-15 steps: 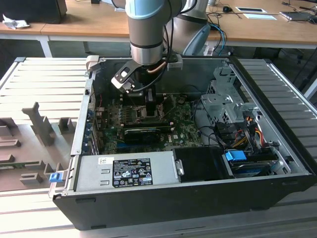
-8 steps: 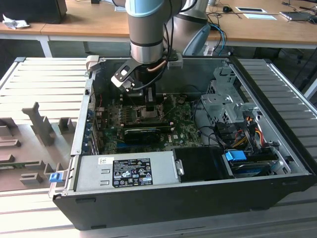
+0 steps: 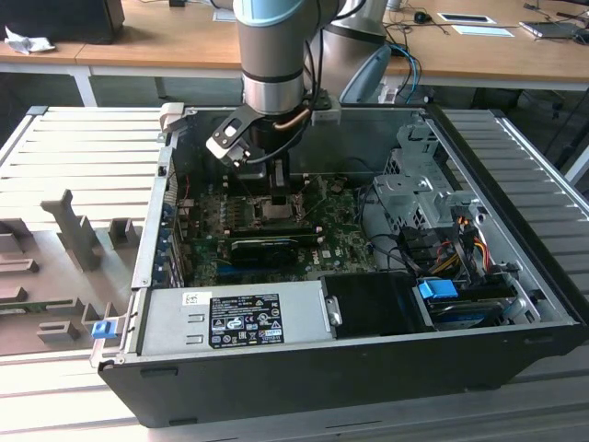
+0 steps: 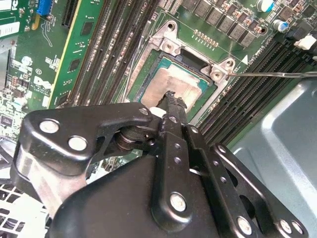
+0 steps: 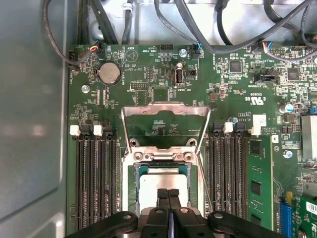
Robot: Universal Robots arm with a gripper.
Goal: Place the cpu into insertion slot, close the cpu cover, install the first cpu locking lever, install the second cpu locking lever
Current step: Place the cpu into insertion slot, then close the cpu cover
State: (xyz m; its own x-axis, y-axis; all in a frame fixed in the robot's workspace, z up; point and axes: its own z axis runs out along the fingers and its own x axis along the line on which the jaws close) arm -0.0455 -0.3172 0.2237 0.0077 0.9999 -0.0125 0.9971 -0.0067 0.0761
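Note:
The cpu [image 5: 151, 186] lies flat in the insertion slot [image 5: 132, 178], silver top up; it shows in the second wrist view as well, cpu [image 4: 185, 82] inside the slot [image 4: 148, 64]. My gripper [image 5: 168, 192] is shut with its fingertips [image 4: 171, 96] together, down on the chip's top or just above it. The cpu cover [image 5: 166, 110] stands swung up and open behind the socket, green board showing through its window. A thin wire locking lever [image 4: 272, 74] sticks out sideways, unlatched. In the exterior view the gripper [image 3: 281, 191] hangs low over the motherboard inside the open case.
Black memory slots [image 5: 96, 178] flank the socket, with a green memory module [image 5: 255, 183] on one side. A coin battery [image 5: 110, 73] and cables [image 5: 208, 29] lie beyond the cover. The power supply [image 3: 230, 318] and drive cage [image 3: 423, 193] crowd the case.

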